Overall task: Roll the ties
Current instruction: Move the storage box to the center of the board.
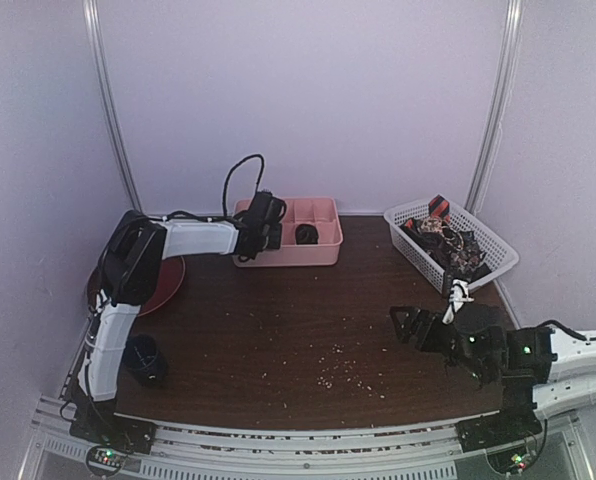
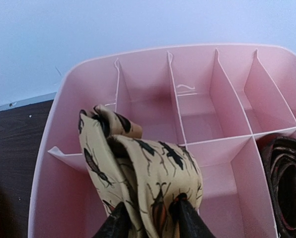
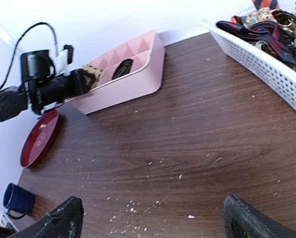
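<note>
left hand point(image 2: 152, 208) snug around rolled tan tie point(image 2: 153, 163), apparently over pink tray point(image 2: 63, 124)

No legible text, label, brand or number is found in any view. The tan tie point(image 2: 153, 173) is printed with insect figures only, no lettering. The left arm point(image 1: 200, 238) and right arm point(image 1: 578, 355) are shown too small and blurred for anything to be read.
</note>
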Tool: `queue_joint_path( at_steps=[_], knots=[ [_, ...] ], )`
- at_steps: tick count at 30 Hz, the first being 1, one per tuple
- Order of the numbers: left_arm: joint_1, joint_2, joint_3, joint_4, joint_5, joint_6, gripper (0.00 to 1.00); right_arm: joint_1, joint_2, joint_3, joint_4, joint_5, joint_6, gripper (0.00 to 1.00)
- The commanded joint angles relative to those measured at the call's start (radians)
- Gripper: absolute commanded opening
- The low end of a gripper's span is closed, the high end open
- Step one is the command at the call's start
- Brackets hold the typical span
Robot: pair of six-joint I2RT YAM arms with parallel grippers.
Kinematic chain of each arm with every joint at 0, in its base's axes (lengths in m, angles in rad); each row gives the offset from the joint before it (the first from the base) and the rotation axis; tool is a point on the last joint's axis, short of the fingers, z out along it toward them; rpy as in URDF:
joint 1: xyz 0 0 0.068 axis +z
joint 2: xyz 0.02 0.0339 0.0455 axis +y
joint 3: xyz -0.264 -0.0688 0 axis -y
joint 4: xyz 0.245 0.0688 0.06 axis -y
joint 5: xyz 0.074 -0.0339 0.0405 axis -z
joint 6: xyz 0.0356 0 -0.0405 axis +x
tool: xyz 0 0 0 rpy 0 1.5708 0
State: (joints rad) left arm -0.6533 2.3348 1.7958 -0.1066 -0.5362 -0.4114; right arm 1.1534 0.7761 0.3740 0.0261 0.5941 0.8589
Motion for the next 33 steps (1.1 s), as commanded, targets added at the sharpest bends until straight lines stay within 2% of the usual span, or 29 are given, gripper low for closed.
queue_joint_path(
  at_steps=[1, 5, 6, 10, 13, 21, 27, 29, 33],
  knots=[
    [0.003, 0.087, -0.016, -0.094, 0.069, 0.029, 0.35, -0.229, 0.117, 0.129, 0.097, -0.154, -0.092, 1.0],
    [0.005, 0.09, -0.02, -0.093, 0.078, 0.029, 0.35, -0.383, 0.334, 0.291, 0.165, -0.305, -0.161, 0.99],
    [0.004, 0.091, -0.023, -0.09, 0.084, 0.029, 0.35, -0.416, 0.403, 0.338, 0.181, -0.345, -0.174, 0.96],
    [0.006, 0.091, -0.034, -0.079, 0.106, 0.025, 0.35, -0.52, 0.686, 0.521, 0.23, -0.499, -0.211, 0.67],
    [0.006, 0.092, -0.037, -0.076, 0.116, 0.025, 0.35, -0.559, 0.876, 0.693, 0.196, -0.562, -0.229, 0.55],
    [0.009, 0.077, -0.068, -0.065, 0.152, 0.017, 0.35, -0.605, 1.285, 1.1, 0.11, -0.608, -0.215, 0.5],
    [0.013, 0.05, -0.079, -0.058, 0.169, 0.019, 0.35, -0.612, 1.467, 1.343, -0.049, -0.548, -0.267, 0.48],
    [0.014, 0.046, -0.079, -0.062, 0.178, 0.023, 0.35, -0.613, 1.493, 1.38, -0.091, -0.533, -0.278, 0.39],
    [0.015, 0.037, -0.084, -0.072, 0.189, 0.017, 0.35, -0.613, 1.494, 1.382, -0.111, -0.542, -0.289, 0.09]
  ],
)
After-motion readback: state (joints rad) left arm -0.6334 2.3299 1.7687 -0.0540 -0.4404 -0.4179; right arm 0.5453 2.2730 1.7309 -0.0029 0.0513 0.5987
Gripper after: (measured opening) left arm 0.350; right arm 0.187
